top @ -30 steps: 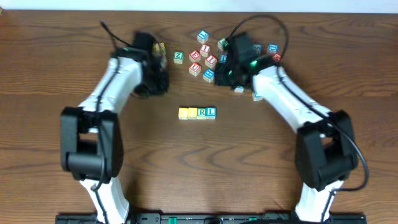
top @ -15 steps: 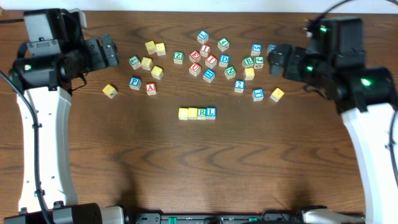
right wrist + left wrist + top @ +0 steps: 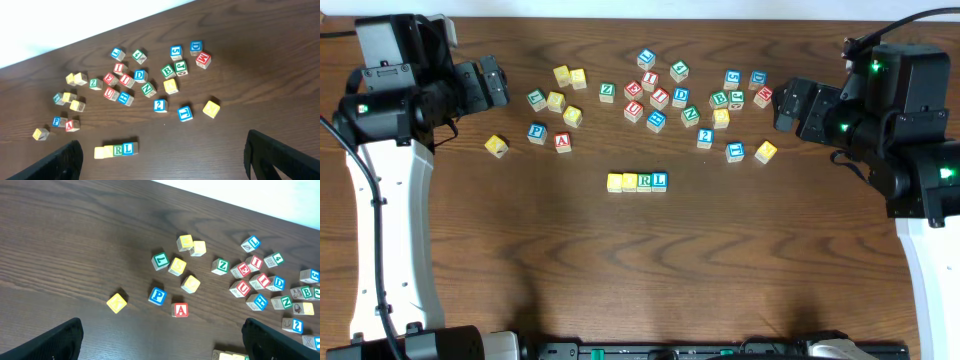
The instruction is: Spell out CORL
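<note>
Four blocks stand side by side as a row point(image 3: 637, 182) at the table's middle: two yellow faces, then a green R point(image 3: 117, 149) and a blue L point(image 3: 128, 148). The letters on the two yellow blocks cannot be read. My left gripper point(image 3: 496, 82) hangs high at the back left, open and empty, far from the row. The right gripper point(image 3: 790, 106) hangs high at the back right, also open and empty. In the left wrist view, only the row's end point(image 3: 231, 356) shows at the bottom edge. Both black fingertips point(image 3: 56, 164) frame each wrist view, wide apart.
Several loose letter blocks lie scattered along the back of the table, among them a red A point(image 3: 562, 142), a blue P point(image 3: 537, 132), a lone yellow block point(image 3: 496, 146) and another yellow one point(image 3: 766, 152). Bare wood table point(image 3: 650, 270) lies in front of the row.
Both arms have pulled back from over the scattered blocks to the table's far sides and risen. Both grippers have gone from shut to open. The row has not moved.
</note>
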Tool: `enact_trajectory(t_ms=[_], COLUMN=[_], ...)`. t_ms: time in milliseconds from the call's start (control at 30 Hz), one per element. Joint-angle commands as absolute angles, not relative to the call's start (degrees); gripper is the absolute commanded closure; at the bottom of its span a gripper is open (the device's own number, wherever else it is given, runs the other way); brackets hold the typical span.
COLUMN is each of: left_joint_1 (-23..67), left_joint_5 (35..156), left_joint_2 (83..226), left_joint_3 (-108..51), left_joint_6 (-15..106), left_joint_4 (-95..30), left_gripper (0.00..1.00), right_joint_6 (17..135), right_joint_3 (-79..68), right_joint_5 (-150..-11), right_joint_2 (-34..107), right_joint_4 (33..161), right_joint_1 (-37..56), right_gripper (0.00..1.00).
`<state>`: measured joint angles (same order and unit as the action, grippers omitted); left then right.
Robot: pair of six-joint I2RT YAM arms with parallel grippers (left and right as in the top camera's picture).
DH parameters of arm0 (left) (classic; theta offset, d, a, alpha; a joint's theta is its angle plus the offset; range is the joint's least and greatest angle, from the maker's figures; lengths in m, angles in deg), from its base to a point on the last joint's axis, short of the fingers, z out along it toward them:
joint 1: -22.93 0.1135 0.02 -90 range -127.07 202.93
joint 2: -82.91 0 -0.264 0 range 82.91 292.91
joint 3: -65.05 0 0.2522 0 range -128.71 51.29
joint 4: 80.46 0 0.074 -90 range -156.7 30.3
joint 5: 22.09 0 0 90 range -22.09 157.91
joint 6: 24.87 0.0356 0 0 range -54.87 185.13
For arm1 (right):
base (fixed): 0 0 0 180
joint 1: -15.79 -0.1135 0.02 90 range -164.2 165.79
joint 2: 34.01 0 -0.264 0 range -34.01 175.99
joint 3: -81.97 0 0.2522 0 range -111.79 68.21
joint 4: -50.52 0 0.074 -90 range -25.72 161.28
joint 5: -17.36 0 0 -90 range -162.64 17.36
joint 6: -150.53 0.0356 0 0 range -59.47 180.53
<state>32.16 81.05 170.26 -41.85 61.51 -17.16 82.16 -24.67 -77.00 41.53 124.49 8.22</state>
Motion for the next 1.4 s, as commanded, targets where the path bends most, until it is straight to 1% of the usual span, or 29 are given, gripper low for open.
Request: enact_trajectory(t_ms=[0, 233, 333, 533, 600, 633, 700, 800, 967, 1133, 1267, 1367], left_joint_1=[32.36, 32.36, 32.36, 32.36, 32.36, 32.36, 32.36, 32.36, 32.36, 32.36, 32.36, 32.36], left_joint_5=[80.68, 80.68, 80.68, 80.68, 80.68, 80.68, 80.68, 80.68, 80.68, 80.68, 80.68, 80.68], left_joint_2=[170.18, 170.18, 170.18, 170.18, 170.18, 170.18, 170.18, 170.18, 170.18, 170.18, 170.18, 170.18], left_joint_3=[-42.53, -42.53, -42.53, -42.53, -42.53, -42.53, -42.53, -42.53, -42.53, -42.53, -42.53, -42.53], left_joint_6=[61.46, 61.46, 61.46, 61.46, 61.46, 61.44, 61.46, 61.44, 61.44, 61.46, 61.44, 61.46], left_joint_4=[-17.01, -17.01, -17.01, -17.01, -16.99, -17.01, -17.01, -17.01, -17.01, -17.01, -17.01, -17.01], left_gripper=[0.0, 0.0, 0.0, 0.0, 0.0, 0.0, 0.01, 0.0, 0.01, 0.0, 0.0, 0.0], right_joint_6=[81.42, 80.74, 77.55, 71.91, 71.14, 71.17, 71.17, 71.12, 71.14, 71.17, 71.17, 71.19], right_joint_3=[-25.2, -23.56, -17.26, 6.32, 17.99, 27.52, 35.69, 44.04, 55.69, 62.8, 67.56, 67.89], right_joint_5=[-71.97, -68.41, -68.26, -68.26, -68.3, -68.72, -68.72, -68.67, -68.69, -68.74, -68.72, -68.72], right_joint_2=[41.32, 39.83, 34.41, 15.98, 5.93, -2.95, -10.2, -17.74, -26.38, -30.27, -33.76, -33.72], right_joint_4=[124.77, 125.6, 119.81, 99.57, 91.11, 83.96, 78.17, 73.3, 67.77, 65.25, 64.82, 68.12], right_joint_1=[8.53, 8.61, 8.64, 8.64, 8.7, 9.07, 9.49, 9.49, 9.49, 9.49, 9.49, 9.49], right_gripper=[0.01, 0.01, 0.01, 0.01, 0.01, 0.01, 0.01, 0.01, 0.01, 0.01, 0.01, 0.01])
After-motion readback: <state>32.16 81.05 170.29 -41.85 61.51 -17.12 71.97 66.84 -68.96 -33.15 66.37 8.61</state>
